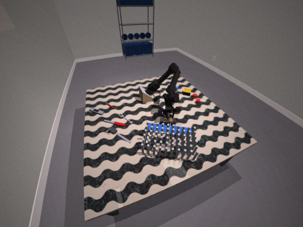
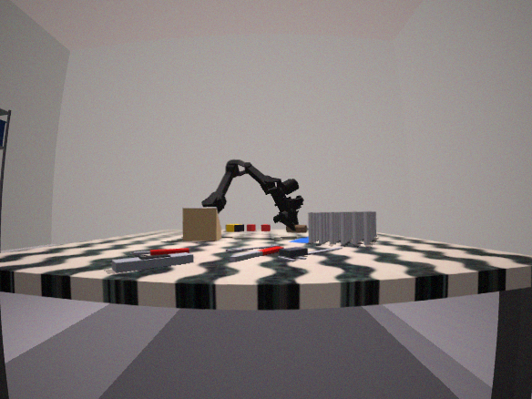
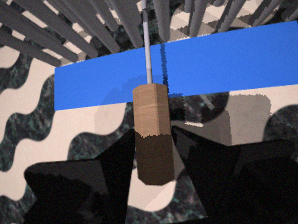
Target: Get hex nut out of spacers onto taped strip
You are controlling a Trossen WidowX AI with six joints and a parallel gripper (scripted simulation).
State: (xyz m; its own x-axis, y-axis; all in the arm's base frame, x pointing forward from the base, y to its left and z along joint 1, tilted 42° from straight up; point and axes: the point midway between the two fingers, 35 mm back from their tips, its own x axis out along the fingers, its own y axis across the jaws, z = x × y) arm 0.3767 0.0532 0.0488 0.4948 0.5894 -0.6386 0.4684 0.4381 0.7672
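My gripper (image 1: 170,115) (image 2: 291,226) (image 3: 153,131) is shut on the wooden handle (image 1: 170,120) (image 2: 299,228) (image 3: 151,107) of a tool, low over the table. The tool's thin metal rod (image 3: 147,60) runs forward from the handle, across the blue taped strip (image 1: 157,127) (image 2: 300,240) (image 3: 90,90), in among the standing grey spacers (image 2: 342,228) (image 3: 161,20). The rod's far end is hidden or out of the wrist view. The spacers stand upright in rows beyond the strip. The hex nut cannot be made out in any view.
Left of the field lie a red-handled tool (image 1: 120,124) (image 2: 271,250), a tool with a dark block (image 1: 113,130) (image 2: 292,251), a short red one (image 1: 111,105) and a grey piece (image 1: 96,111) (image 2: 152,262). A cardboard-coloured box (image 1: 147,98) (image 2: 200,224) stands by the arm's base.
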